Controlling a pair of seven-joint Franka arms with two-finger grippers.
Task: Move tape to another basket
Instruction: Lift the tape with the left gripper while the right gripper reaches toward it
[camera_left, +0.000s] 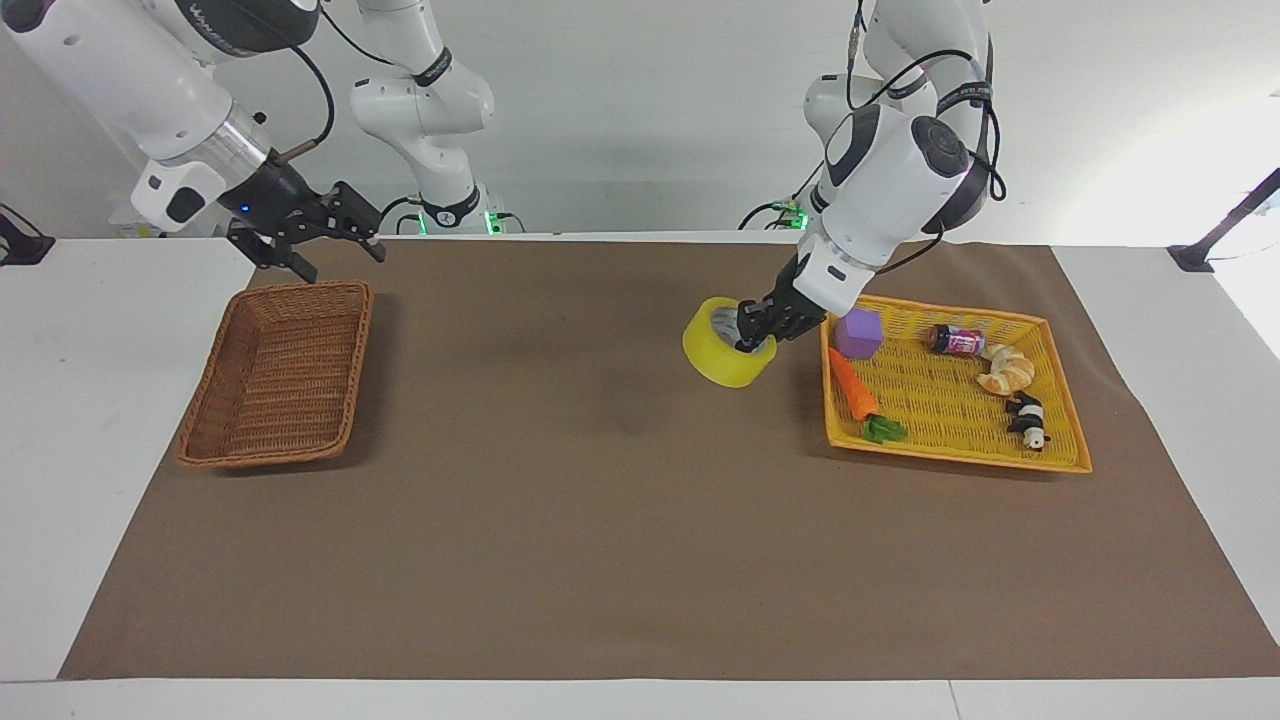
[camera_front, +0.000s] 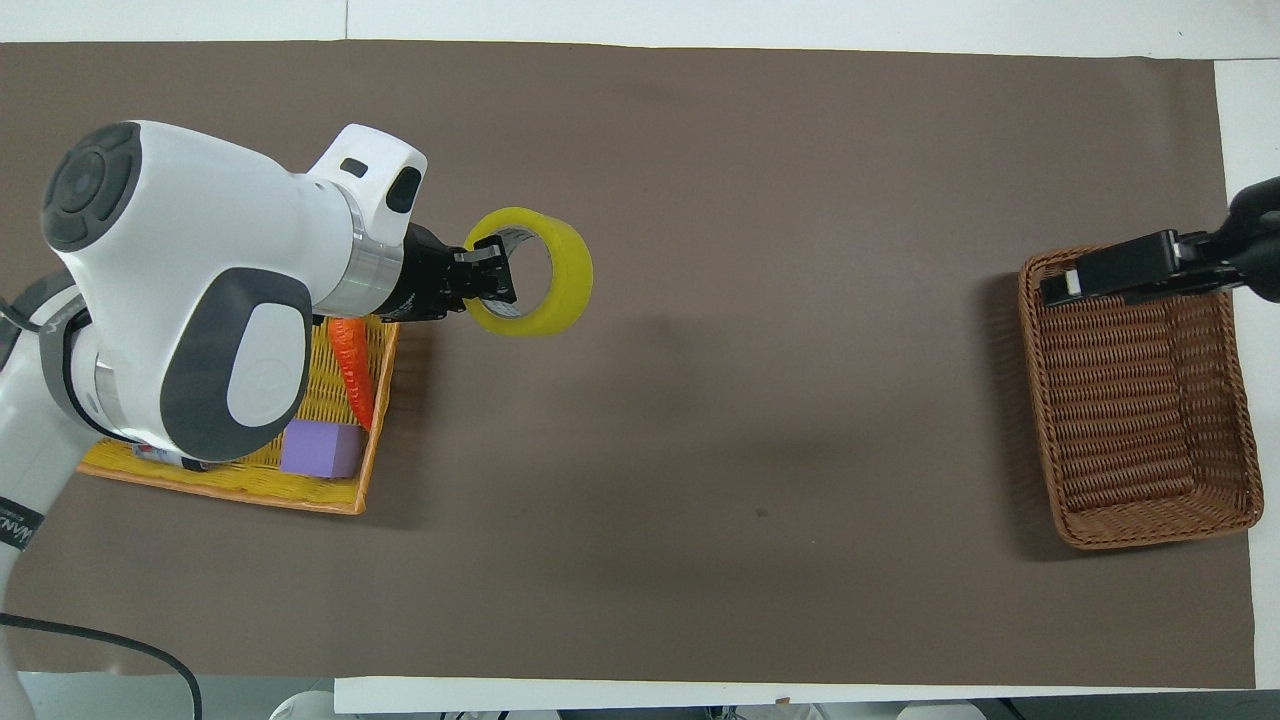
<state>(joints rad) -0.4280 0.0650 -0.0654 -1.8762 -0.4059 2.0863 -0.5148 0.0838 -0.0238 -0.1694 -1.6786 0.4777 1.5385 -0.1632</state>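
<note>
So the left gripper (camera_left: 752, 333) has the tape (camera_left: 727, 343) pinched by its wall, one finger inside the ring against the pale core and one outside on the yellow. The roll hangs tilted off the gripper, up in the air over the brown mat (camera_left: 600, 500), just off the edge of the yellow tray (camera_left: 1060, 460). From overhead you look through the hole of the tape (camera_front: 530, 286) with the gripper (camera_front: 492, 280) clamped on the rim nearest the arm.

Right beside that gripper, in the tray, there's a purple cube (camera_left: 858, 333) and a carrot (camera_left: 855, 390) along the tray's edge. Further from the gripper, toward the left arm's end of the tabletop (camera_left: 60, 330), the tray also holds a small jar (camera_left: 957, 341) lying on its side, a croissant-looking thing (camera_left: 1005, 370) and a little black and white toy animal (camera_left: 1028, 420).

The right gripper (camera_left: 330, 245) is well apart from all that, at the other end of the mat. Its fingers are spread wide with nothing between them, and it hovers over the basket (camera_left: 275, 375), above the end that's farthest from the robots. Overhead it shows as a dark bar (camera_front: 1130, 270) across that end of the basket (camera_front: 1140, 400). The basket itself has nothing in it, so the tape isn't there yet.
</note>
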